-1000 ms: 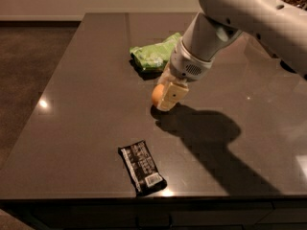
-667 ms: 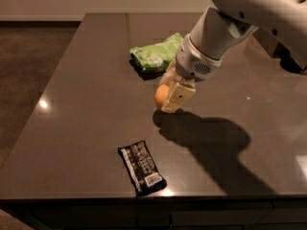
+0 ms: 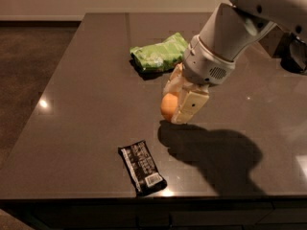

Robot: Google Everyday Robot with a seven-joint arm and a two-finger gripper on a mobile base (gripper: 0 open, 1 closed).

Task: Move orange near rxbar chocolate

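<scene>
Orange-coloured fruit = the orange (image 3: pixel 168 107), clamped in the gripper (image 3: pixel 176 111). Jaws closed down onto it, cream fingers (image 3: pixel 193 105) on either side, fruit bulging out on the picture-left side. Looks held just off the table (image 3: pixel 81 104), going by the shadow right under it, but can't confirm actual clearance.

Key relation: rxbar chocolate (image 3: pixel 142 166) lies toward the near edge and picture-left of the gripper, i.e. diagonal down-left in view. Apart from the orange, bare tabletop between them. Bar is flat, black wrapper, barcode patch at its near end. Long axis runs far-left to near-right, so its far end is the closest point to the gripper and its right long side faces the approach path.

Judgement: transport step, grasp done, placement not yet done. Next move prob. a short translate toward near edge + a bit left, then lower and release beside the bar's far/right side.

Risks: bar sits close to the near edge, so little margin there. Orange is round and may roll on release, so set it down fully before opening.

Green bag (image 3: pixel 156 54) is behind the gripper, far side, not in the path.
</scene>
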